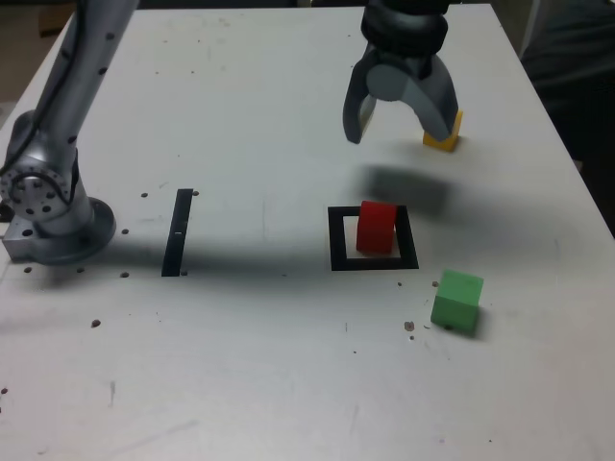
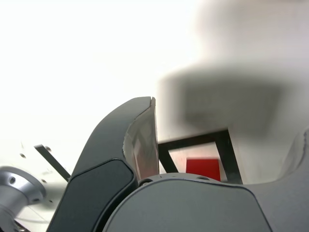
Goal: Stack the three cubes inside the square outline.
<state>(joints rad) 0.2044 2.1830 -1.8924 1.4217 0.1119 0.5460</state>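
Note:
The red cube (image 1: 377, 227) stands inside the black square outline (image 1: 336, 240) on the white table. In the wrist view the red cube (image 2: 203, 168) shows within the outline (image 2: 227, 147), seen between the fingers. My gripper (image 1: 399, 125) hangs open well above the table, beyond the outline, with nothing between its fingers. The yellow cube (image 1: 444, 135) sits on the table farther back, partly hidden behind one finger (image 1: 437, 101). The green cube (image 1: 456, 301) lies nearer the front, toward the exterior view's right of the outline.
A narrow black strip (image 1: 178, 231) lies on the table at the exterior view's left of the outline. The arm's base (image 1: 48, 206) stands at the far left. The table edge (image 1: 553, 106) runs along the exterior view's right.

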